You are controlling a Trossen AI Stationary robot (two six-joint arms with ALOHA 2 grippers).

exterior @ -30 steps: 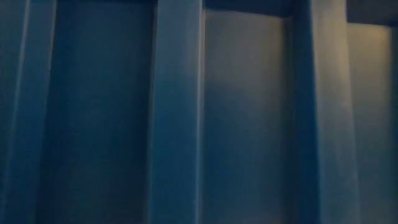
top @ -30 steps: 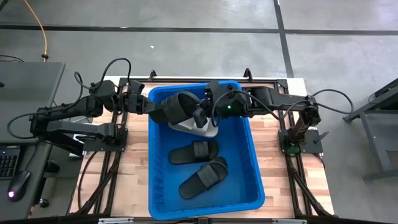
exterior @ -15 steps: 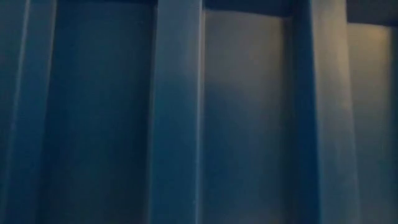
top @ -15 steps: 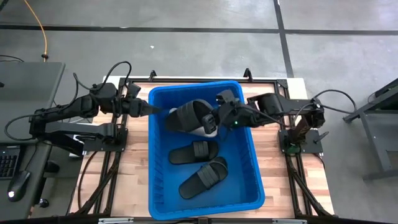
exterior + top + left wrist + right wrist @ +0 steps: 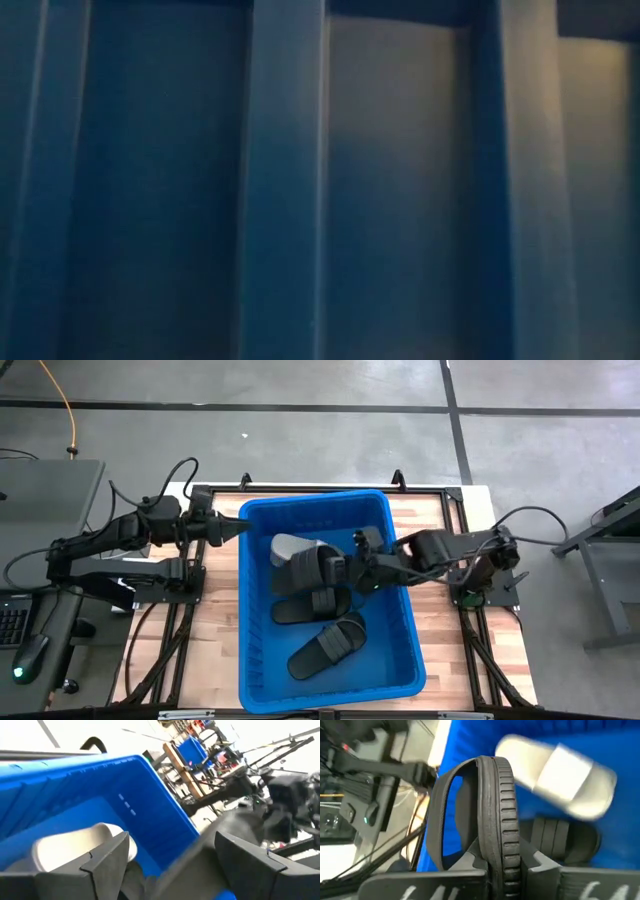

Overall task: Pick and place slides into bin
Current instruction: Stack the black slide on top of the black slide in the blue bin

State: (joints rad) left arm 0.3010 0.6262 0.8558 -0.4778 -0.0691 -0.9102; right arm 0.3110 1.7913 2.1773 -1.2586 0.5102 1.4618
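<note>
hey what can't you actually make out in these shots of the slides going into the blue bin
- Low view: only the bin wall fills it; slides and both grippers hidden.
- High view: the grey slide is partly covered by the black slide that the right gripper holds.
- Left wrist view: room beyond is blurred; the open left gripper blocks the bin floor.

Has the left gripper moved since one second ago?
Yes. The left gripper pulled back out of the blue bin and now sits outside its left wall.
</note>
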